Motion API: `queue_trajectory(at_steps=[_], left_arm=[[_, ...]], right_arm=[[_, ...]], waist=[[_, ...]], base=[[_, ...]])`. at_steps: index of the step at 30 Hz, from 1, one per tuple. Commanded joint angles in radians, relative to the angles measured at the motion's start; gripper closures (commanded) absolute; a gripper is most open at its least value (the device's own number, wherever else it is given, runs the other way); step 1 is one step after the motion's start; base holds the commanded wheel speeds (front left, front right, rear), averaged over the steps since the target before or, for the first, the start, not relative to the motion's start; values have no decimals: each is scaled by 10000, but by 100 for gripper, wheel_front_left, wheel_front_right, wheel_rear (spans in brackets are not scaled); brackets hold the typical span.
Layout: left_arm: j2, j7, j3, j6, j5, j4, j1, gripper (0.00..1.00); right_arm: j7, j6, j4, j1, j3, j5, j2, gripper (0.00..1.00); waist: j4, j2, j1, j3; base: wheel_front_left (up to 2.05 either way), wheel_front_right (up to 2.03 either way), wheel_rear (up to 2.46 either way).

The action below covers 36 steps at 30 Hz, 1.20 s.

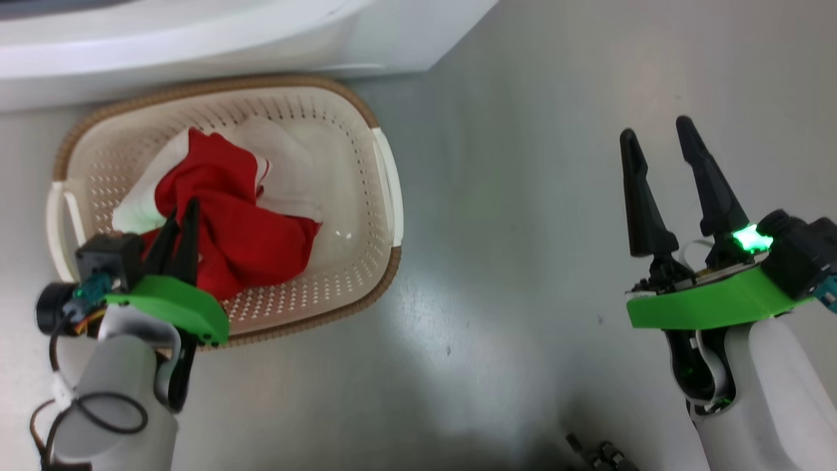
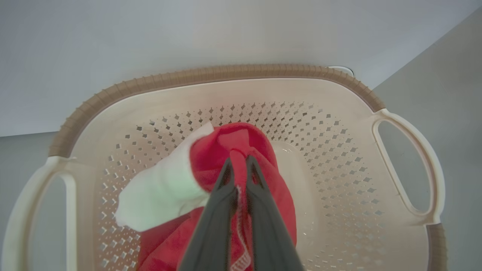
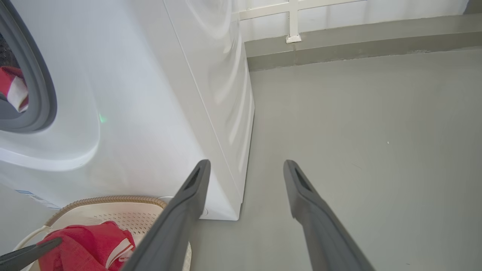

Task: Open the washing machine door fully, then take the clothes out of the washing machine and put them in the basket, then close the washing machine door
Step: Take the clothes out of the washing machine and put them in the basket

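Note:
The cream basket [image 1: 387,196] stands on the floor in front of the white washing machine [image 1: 196,46]. The red and white clothes [image 1: 242,229] lie bunched inside it. My left gripper [image 1: 186,209] reaches into the basket, shut on a fold of the red clothes [image 2: 233,139], as the left wrist view shows between its tips [image 2: 240,161]. My right gripper [image 1: 656,129] hangs open and empty over bare floor to the right. In the right wrist view more red-and-white fabric [image 3: 13,88] sits inside the machine's grey rubber ring [image 3: 37,75]. The washing machine door is out of view.
Grey floor [image 1: 510,196] spreads between the basket and my right gripper [image 3: 246,164]. The machine's side panel [image 3: 226,94] ends at a corner near the basket [image 3: 113,199]. A low wall ledge [image 3: 357,49] runs behind. A small dark metal object [image 1: 601,454] lies at the bottom edge.

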Motion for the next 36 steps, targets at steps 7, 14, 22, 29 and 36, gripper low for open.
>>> queue_trajectory(at_steps=[7, 14, 22, 29, 36], left_arm=[[402, -51, -143, -54, -55, 829, -654, 100], [378, -51, -206, -54, -209, 1287, -984, 58], [274, -51, 94, -54, -355, 1251, -797, 0], [125, -51, 427, -54, -439, 973, -433, 0], [-47, -51, 823, -54, -434, 127, 255, 0]], right_arm=[[-63, 73, -359, -122, 260, 37, 9, 0], [-63, 73, -332, -183, 202, -53, 9, 0], [-63, 73, -232, -147, 178, -135, 9, 0], [-63, 73, -96, -76, 174, -212, 9, 0], [-63, 73, 106, 132, 162, -263, 9, 0]], waist=[[-17, 0, 0, 821], [64, 0, 0, 816], [199, 0, 0, 381], [298, 0, 0, -217], [406, 0, 0, -1140]], base=[[0, 0, 0], [0, 0, 0], [0, 0, 0], [0, 0, 0], [0, 0, 0]])
